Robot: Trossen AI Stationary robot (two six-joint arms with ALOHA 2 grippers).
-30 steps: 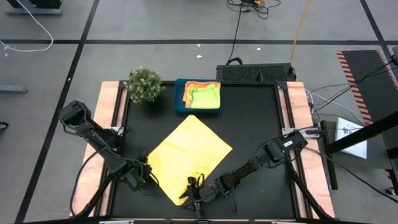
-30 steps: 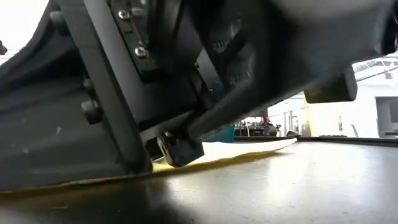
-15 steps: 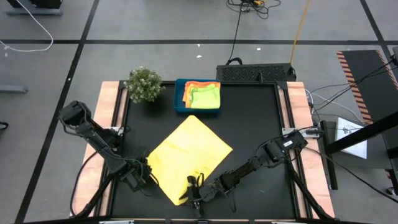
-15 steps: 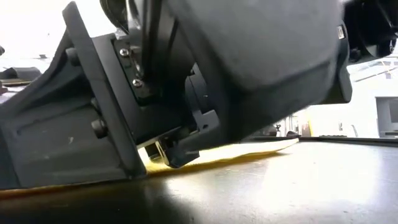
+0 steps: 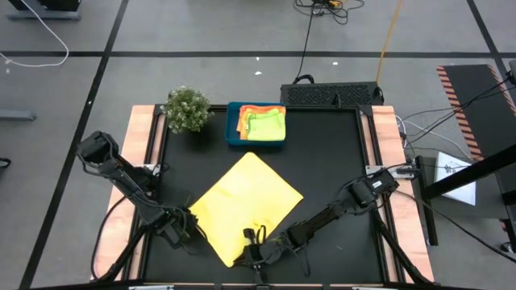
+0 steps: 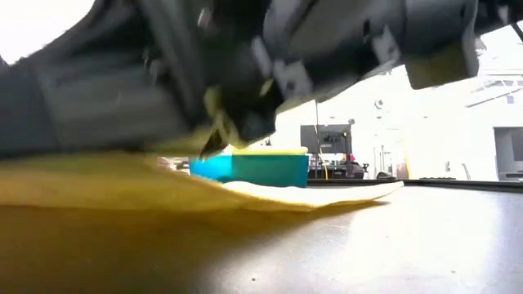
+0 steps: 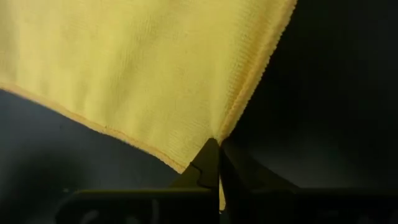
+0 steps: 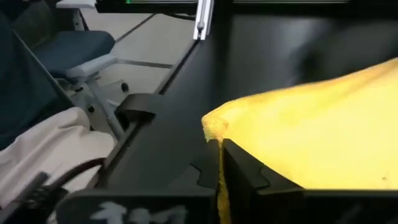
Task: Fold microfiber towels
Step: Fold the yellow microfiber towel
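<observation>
One yellow towel lies spread as a diamond on my black tabletop, my left tool and right tool each clamped on a near corner, with three folded towels in one blue tray.

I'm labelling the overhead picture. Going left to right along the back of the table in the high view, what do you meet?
Small bushy plant → blue tray holding folded towels → black grille-topped box at the table's back edge.

Even overhead light, blown-out bright background in low view, near arm motion-blurred, sheen on tabletop
</observation>
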